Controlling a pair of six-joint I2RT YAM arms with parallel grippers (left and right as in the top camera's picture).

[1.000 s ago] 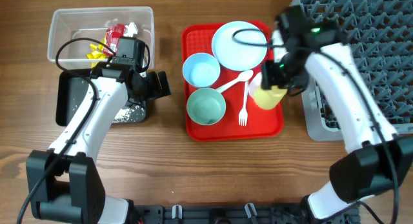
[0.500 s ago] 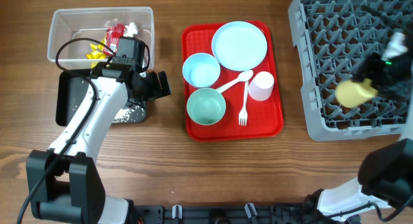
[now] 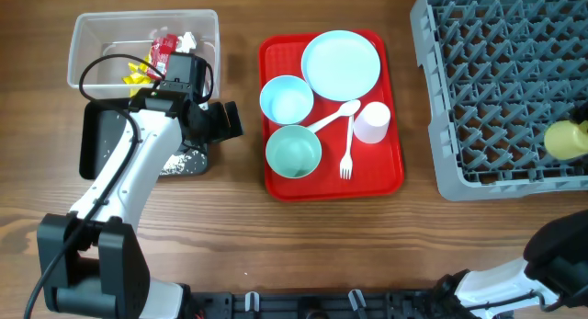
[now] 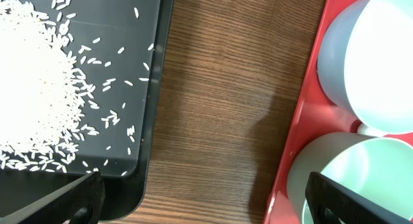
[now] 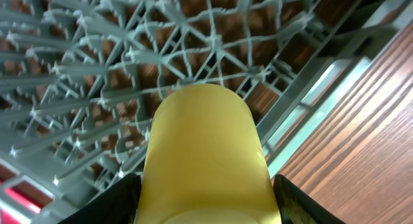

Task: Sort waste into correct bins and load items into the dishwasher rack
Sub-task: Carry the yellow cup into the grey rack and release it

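Note:
My right gripper (image 5: 205, 204) is shut on the yellow cup (image 5: 205, 153) and holds it over the grey dishwasher rack (image 3: 496, 80) near its right front corner; the cup shows at the frame's right edge (image 3: 565, 138). The red tray (image 3: 390, 176) holds the light blue plate (image 3: 341, 65), a light blue bowl, a light green bowl, the white cup (image 3: 372, 122), spoon (image 3: 333, 117) and fork (image 3: 347, 153). My left gripper (image 4: 193, 201) is open and empty, between the black tub (image 4: 151, 121) with rice grains (image 4: 35, 95) and the tray.
The clear tub (image 3: 92, 29) at the back left holds red, yellow and white wrappers. The black tub (image 3: 92, 144) lies in front of it under my left arm. Bare wood lies between tray and rack.
My right arm has carried the yellow cup from the tray's right edge across to the rack's right front part. The left arm has not moved.

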